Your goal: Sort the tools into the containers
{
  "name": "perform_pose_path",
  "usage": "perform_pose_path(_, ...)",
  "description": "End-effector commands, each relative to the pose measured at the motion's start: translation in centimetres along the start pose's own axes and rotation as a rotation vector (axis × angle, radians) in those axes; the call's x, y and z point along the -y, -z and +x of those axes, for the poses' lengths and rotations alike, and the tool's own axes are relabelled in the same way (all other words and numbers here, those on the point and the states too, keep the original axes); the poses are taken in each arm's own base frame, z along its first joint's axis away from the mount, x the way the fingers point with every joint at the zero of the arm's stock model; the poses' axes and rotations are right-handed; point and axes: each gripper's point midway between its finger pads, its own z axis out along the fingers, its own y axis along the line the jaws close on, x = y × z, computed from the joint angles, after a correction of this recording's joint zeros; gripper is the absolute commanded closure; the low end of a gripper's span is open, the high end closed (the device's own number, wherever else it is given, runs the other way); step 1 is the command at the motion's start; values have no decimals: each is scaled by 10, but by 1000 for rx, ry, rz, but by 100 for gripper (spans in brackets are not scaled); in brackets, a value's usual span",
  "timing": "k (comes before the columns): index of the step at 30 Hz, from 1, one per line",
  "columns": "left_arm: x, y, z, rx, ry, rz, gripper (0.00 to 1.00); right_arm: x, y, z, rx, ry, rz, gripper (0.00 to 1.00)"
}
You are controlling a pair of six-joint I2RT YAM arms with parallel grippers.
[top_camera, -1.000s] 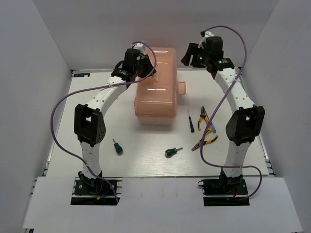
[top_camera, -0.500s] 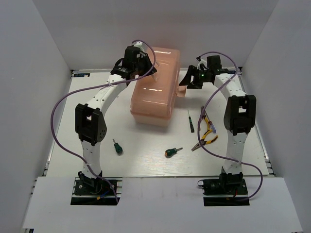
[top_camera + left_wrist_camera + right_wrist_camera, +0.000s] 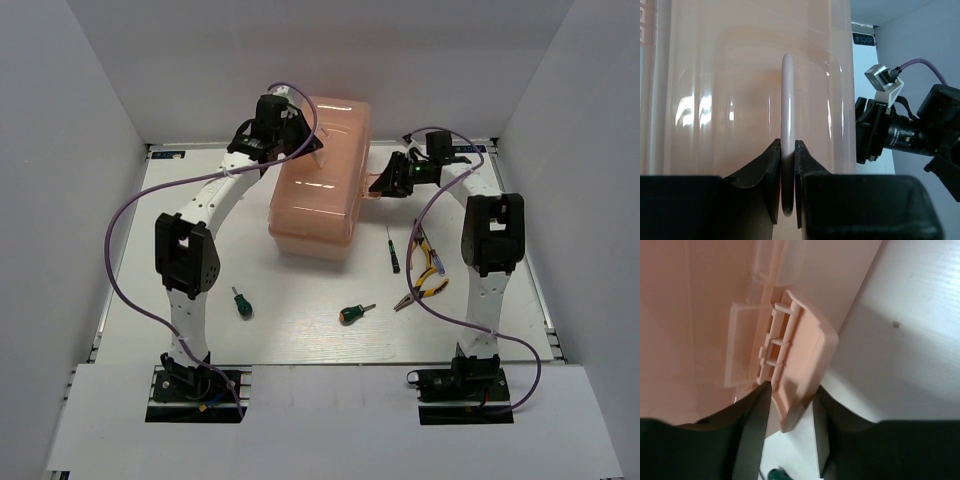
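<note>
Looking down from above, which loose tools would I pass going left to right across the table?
stubby green screwdriver → second stubby green screwdriver → thin dark screwdriver → two yellow-handled pliers, sharing the rightmost spot.

Compartments of the toolbox (image 3: pixel 318 190) hidden under its lid, lower end of the moulded handle (image 3: pixel 788 100) buried between fingers of the left claw (image 3: pixel 788 150), unclear whether the right claw (image 3: pixel 790 410) touches the latch (image 3: pixel 800 350), green tool (image 3: pixel 776 474) cut off by the bottom edge.

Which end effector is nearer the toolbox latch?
Right. The right end effector straddles the latch on the side of the toolbox; the left end effector is on top, pinching the handle.
</note>
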Motion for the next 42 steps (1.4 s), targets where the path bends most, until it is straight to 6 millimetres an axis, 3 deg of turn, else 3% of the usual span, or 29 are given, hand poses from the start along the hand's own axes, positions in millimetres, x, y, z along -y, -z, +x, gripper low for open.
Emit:
perform_pose_path(1,38,13,-26,54,56,107,100,-4,-3,-13,32,26,-83,61)
perform_pose_path(4,44,14,-31,65,99,120,100,0,0,-22,66,21,-100,79)
perform_pose_path(7,47,30,-50,119,141,112,100,5,7,-32,98,19,-107,100)
perform_pose_path(8,46,29,-52,126,153,104,100,8,10,-34,106,19,-105,100)
perform_pose_path(11,50,56,-76,207,173,78,100,20,21,-48,142,28,-67,100)
perform_pose_path(12,51,59,-77,208,182,80,100,21,26,-53,154,35,-59,100)
perform_pose_path(16,35,84,-94,258,209,14,100,43,51,-70,206,38,-6,100)
perform_pose_path(19,4,98,-95,277,232,-75,100,57,64,-76,225,37,29,100)
perform_pose_path(21,-10,123,-108,324,245,-106,100,65,71,-77,236,23,41,100)
perform_pose_path(26,-58,159,-109,364,272,-257,100,76,76,-73,231,2,52,100)
perform_pose_path(27,-76,164,-103,354,275,-315,100,78,77,-74,235,-1,52,100)
perform_pose_path(28,-80,171,-101,354,281,-327,100,79,77,-73,230,-6,50,100)
perform_pose_path(34,-136,175,-60,270,303,-473,100,74,75,-70,220,-10,21,100)
perform_pose_path(36,-148,177,-51,256,315,-500,76,70,75,-69,216,-8,3,100)
perform_pose_path(38,-156,186,-59,280,327,-514,50,65,74,-69,213,-16,-15,100)
perform_pose_path(39,-154,187,-59,274,328,-505,30,60,73,-69,206,-7,-40,93)
perform_pose_path(40,-160,189,-60,268,339,-526,25,59,73,-68,205,-12,-47,77)
perform_pose_path(42,-159,197,-75,296,342,-537,14,53,71,-66,194,-14,-72,59)
